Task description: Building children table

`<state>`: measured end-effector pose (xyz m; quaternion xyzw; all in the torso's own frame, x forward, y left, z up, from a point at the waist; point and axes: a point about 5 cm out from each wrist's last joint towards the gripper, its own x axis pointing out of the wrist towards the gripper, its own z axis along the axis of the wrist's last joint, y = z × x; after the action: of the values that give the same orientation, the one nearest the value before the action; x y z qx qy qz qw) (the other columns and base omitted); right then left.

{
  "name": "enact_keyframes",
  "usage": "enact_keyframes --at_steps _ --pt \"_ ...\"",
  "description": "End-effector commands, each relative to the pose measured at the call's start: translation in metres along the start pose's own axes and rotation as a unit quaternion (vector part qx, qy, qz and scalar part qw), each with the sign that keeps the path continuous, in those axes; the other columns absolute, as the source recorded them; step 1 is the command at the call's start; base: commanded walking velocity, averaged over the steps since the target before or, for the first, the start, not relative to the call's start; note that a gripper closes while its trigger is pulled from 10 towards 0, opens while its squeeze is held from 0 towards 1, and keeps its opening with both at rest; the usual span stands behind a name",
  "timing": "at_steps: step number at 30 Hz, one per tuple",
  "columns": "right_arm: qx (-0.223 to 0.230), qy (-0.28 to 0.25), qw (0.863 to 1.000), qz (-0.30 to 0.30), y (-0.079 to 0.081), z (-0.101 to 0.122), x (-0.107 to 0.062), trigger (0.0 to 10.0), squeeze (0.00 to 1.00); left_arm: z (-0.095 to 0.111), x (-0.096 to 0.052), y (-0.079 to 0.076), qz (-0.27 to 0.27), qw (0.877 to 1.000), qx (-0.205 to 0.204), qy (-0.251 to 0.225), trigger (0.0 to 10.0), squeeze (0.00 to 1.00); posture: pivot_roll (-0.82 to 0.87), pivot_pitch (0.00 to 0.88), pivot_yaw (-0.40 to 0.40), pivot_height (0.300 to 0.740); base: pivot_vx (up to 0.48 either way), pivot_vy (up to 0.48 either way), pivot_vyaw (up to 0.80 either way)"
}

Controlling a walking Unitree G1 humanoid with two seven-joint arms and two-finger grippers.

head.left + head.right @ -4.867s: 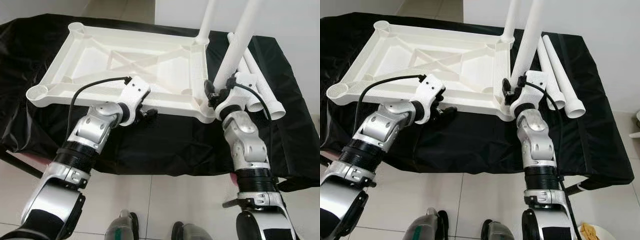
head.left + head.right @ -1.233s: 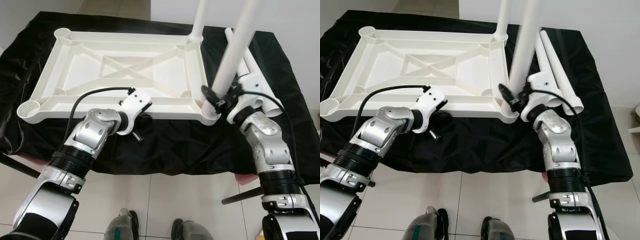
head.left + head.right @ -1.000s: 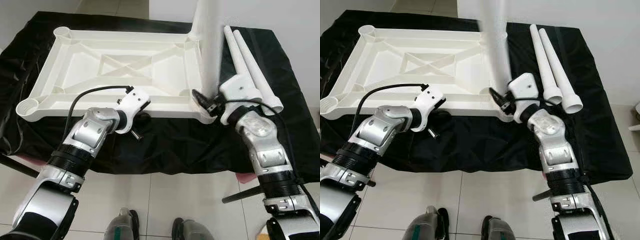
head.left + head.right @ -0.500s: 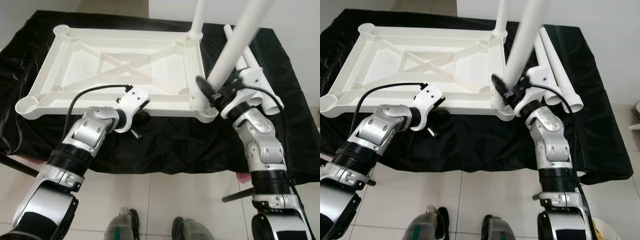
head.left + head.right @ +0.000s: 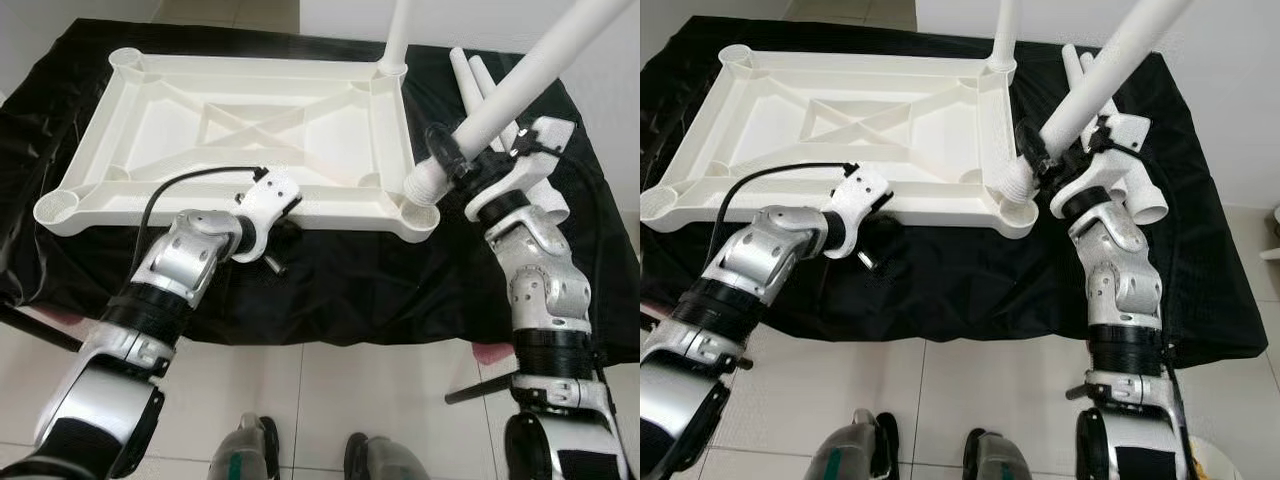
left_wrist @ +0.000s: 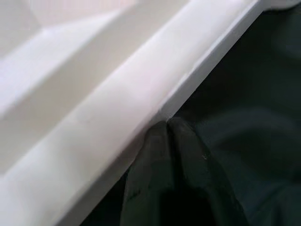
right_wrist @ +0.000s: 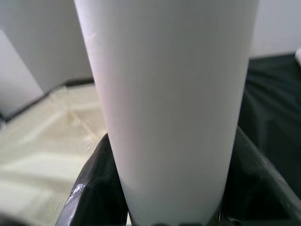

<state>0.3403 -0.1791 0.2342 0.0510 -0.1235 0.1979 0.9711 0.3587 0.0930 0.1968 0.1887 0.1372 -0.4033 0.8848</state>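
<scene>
Nearest the robot, the left gripper (image 5: 277, 243) is seen at the near edge of the upturned white tabletop (image 5: 240, 130), low against the black cloth (image 5: 330, 285). In the left wrist view its two black fingers (image 6: 167, 155) are pressed together, tips touching the underside of the tabletop's rim (image 6: 117, 113).

To the right, the right gripper (image 5: 450, 165) is clamped around a white table leg (image 5: 510, 90), a finger (image 7: 96, 188) on each side of the tube. The leg is tilted up and away to the right, and its lower end sits at the near right corner socket (image 5: 420, 205) of the tabletop.

Farther back, a second leg (image 5: 397, 35) stands upright in the far right corner socket. Spare legs (image 5: 1140, 190) lie on the cloth behind the right gripper.
</scene>
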Motion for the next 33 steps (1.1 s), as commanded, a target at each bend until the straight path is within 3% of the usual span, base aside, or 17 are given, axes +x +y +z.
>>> enact_keyframes --at_steps 1,6,7,9,16,28,29,31,33 --pt "-0.007 0.02 1.0 0.007 0.0 -0.006 0.0 10.0 0.0 0.03 -0.008 0.009 0.023 0.998 0.007 -0.057 10.0 0.0 0.01 0.132 0.014 0.74 0.0 0.0 0.0" --pt "-0.019 0.033 0.999 0.019 0.001 -0.009 0.001 10.0 0.0 0.059 -0.017 0.012 0.014 0.993 -0.011 -0.115 10.0 0.0 0.01 0.121 0.007 0.74 0.0 0.0 0.0" --pt "-0.023 0.037 0.999 0.023 0.001 -0.011 0.002 10.0 0.0 0.068 -0.021 0.01 0.003 0.991 -0.011 -0.133 10.0 0.97 0.01 0.118 0.004 0.74 0.0 0.0 0.0" --pt "-0.024 0.041 0.999 0.025 0.001 -0.012 0.003 10.0 0.0 0.075 -0.024 0.009 -0.011 0.988 -0.014 -0.15 10.0 1.0 0.01 0.115 -0.001 0.74 0.0 0.0 0.0" --pt "-0.041 0.075 0.993 0.075 0.013 -0.025 0.007 10.0 0.0 0.099 -0.029 -0.004 -0.066 0.976 -0.011 -0.209 10.0 1.0 0.02 0.093 -0.017 0.74 0.0 0.0 0.0" --pt "-0.057 0.101 0.981 0.156 0.026 -0.035 0.004 10.0 0.0 0.124 -0.032 -0.024 -0.137 0.954 -0.028 -0.264 10.0 0.99 0.04 0.063 -0.03 0.74 0.0 0.0 0.0" --pt "-0.057 0.105 0.977 0.176 0.03 -0.038 0.003 10.0 0.0 0.129 -0.033 -0.028 -0.159 0.947 -0.04 -0.275 10.0 0.0 0.04 0.063 -0.03 0.74 0.0 0.0 0.0" --pt "-0.065 0.107 0.969 0.211 0.037 -0.04 0.0 10.0 0.0 0.135 -0.037 -0.034 -0.203 0.933 -0.052 -0.291 10.0 0.0 0.04 0.055 -0.028 0.74 0.0 0.0 0.0" --pt "-0.067 0.107 0.966 0.224 0.039 -0.04 -0.001 10.0 0.0 0.137 -0.036 -0.035 -0.214 0.929 -0.064 -0.296 10.0 0.0 0.04 0.052 -0.024 0.74 0.0 0.0 0.0"
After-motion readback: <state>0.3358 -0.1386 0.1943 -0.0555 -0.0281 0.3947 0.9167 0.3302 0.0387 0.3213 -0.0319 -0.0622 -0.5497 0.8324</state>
